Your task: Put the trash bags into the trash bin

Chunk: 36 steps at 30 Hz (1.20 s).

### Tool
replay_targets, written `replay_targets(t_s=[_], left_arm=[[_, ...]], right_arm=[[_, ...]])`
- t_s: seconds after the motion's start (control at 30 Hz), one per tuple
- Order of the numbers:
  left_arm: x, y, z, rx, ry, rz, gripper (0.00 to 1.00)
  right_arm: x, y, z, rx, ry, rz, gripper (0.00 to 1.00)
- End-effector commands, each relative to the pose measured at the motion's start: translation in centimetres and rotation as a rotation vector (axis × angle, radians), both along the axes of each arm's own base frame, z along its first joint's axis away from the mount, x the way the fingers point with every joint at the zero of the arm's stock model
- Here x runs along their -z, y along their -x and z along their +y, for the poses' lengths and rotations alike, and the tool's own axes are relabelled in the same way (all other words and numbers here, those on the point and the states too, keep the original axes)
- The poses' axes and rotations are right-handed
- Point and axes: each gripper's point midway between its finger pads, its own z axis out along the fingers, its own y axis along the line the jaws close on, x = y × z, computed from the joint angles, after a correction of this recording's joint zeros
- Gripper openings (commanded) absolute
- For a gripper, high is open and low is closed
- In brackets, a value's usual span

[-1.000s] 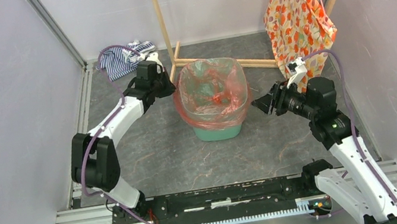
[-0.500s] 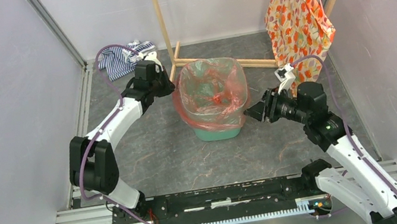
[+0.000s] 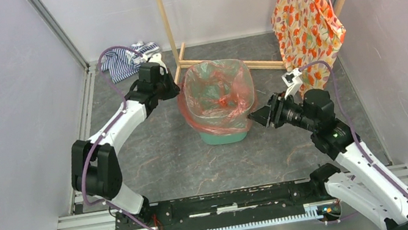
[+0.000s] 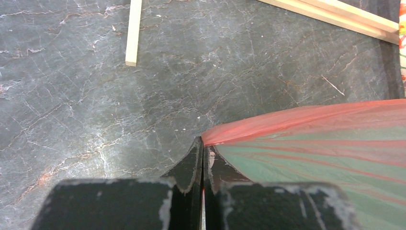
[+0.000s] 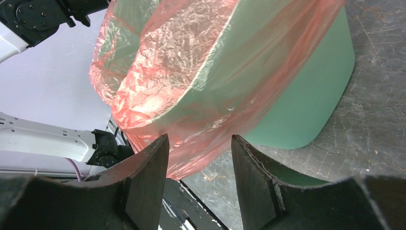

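Honestly the red-orange trash bag looks flimsy and slippery, so grab bunched film: left gripper pinches its edge, right gripper spread near its hem.

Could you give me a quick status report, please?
Left gripper shut on trash bag rim. Right gripper open, facing the bag's overhang. Bag draped over trash bin mouth. Nothing in the way.

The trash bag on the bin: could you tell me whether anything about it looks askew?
Yes. The trash bag lines the bin, but its overhang is uneven: the left fingers pinch one edge and pull it taut off the rim, while the side facing the open right fingers hangs slack and crumpled.
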Motion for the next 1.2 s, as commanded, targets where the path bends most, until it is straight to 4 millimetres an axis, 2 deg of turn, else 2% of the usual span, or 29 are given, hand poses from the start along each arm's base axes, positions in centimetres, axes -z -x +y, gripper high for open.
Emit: replay_targets(t_s=[0.0,0.17,0.27,0.43,0.5,0.6,0.97,1.1,1.17], left_arm=[[-1.0,-0.3,-0.4,-0.003,0.042,-0.029,0.02],[-0.9,-0.4,-0.4,-0.002,0.042,-0.026,0.02],[-0.6,-0.4,-0.4,-0.004,0.040,-0.019,0.02],[0.4,-0.3,-0.2,-0.021,0.038,0.005,0.02],[1.0,-0.2,-0.2,-0.035,0.047,0.021,0.02],[2.1,0.2,-0.3,-0.058,0.072,0.055,0.02],[5.5,1.2,-0.5,-0.119,0.128,0.154,0.02],[6.7,1.4,-0.1,-0.139,0.109,0.184,0.02],[7.2,1.5,-0.1,-0.139,0.108,0.196,0.02]], right_arm=[[-1.4,-0.2,0.7,-0.005,-0.026,-0.055,0.57],[0.6,0.0,1.5,-0.021,-0.006,-0.020,0.57],[1.4,-0.3,1.0,0.011,0.021,-0.009,0.51],[3.6,-1.0,-0.7,0.104,0.115,0.019,0.16],[4.6,-1.2,-1.2,0.128,0.141,0.029,0.06],[6.0,-1.4,-1.3,0.132,0.163,0.043,0.01],[11.7,-0.9,-1.2,0.099,0.268,0.110,0.00],[13.7,-0.8,-2.2,0.127,0.329,0.127,0.00],[14.2,-0.6,-2.1,0.117,0.333,0.126,0.12]])
